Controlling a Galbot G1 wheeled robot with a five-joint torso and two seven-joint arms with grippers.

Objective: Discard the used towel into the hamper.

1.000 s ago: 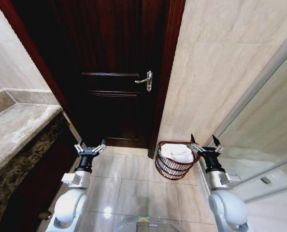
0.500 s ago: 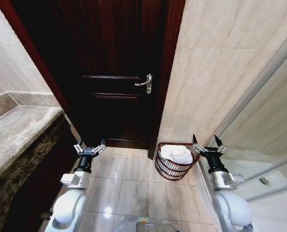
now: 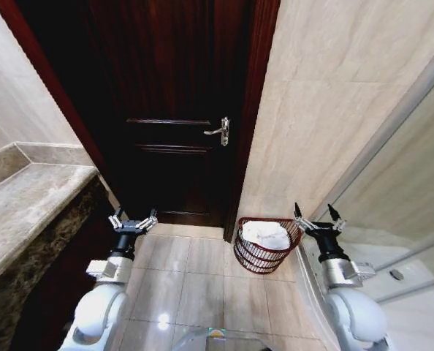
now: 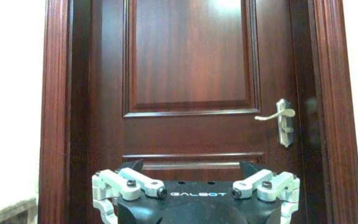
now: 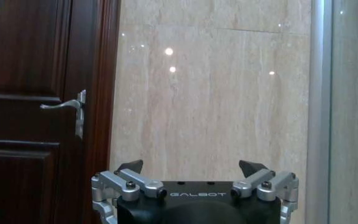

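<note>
The hamper (image 3: 250, 256), a small round reddish-brown wire basket, stands on the tiled floor against the beige wall, right of the door. A crumpled white towel (image 3: 264, 234) lies inside it. My right gripper (image 3: 316, 216) hangs open and empty just right of the hamper's rim, pointing at the wall. Off to the left, my left gripper (image 3: 133, 220) is open and empty, held above the floor and facing the door. The wrist views show the left gripper (image 4: 191, 164) and the right gripper (image 5: 191, 164) with fingers spread and nothing between them.
A dark wooden door (image 3: 177, 110) with a metal lever handle (image 3: 219, 130) is shut straight ahead. A marble counter (image 3: 27, 205) runs along the left. A glass panel with a metal frame (image 3: 392, 124) stands on the right. Open tiled floor (image 3: 195, 278) lies between my arms.
The head view has shifted, so the door, handle and hamper sit slightly lower in the picture. Both grippers stay open and empty, and the towel stays in the hamper.
</note>
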